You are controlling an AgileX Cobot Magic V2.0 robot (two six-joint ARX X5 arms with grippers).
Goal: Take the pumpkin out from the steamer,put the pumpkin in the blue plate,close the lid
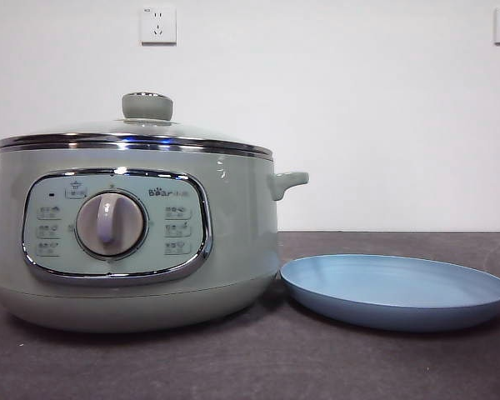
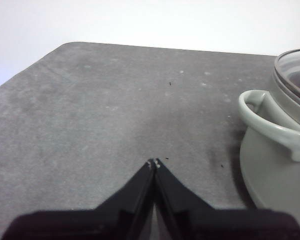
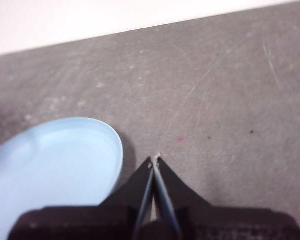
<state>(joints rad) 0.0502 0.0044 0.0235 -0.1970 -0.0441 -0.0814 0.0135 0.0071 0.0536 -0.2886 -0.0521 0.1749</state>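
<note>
The pale green steamer (image 1: 133, 233) stands at the left of the front view with its glass lid (image 1: 137, 133) closed on it; the knob (image 1: 147, 106) is on top. The pumpkin is hidden. The empty blue plate (image 1: 396, 292) lies to the right of the steamer. My left gripper (image 2: 154, 162) is shut and empty above the bare table, beside the steamer's side handle (image 2: 270, 122). My right gripper (image 3: 155, 159) is shut and empty above the table, next to the blue plate (image 3: 55, 165). Neither gripper shows in the front view.
The grey table top (image 1: 250, 358) runs to a white wall with two sockets (image 1: 158, 25). The table's far edge and a corner show in the left wrist view (image 2: 70, 45).
</note>
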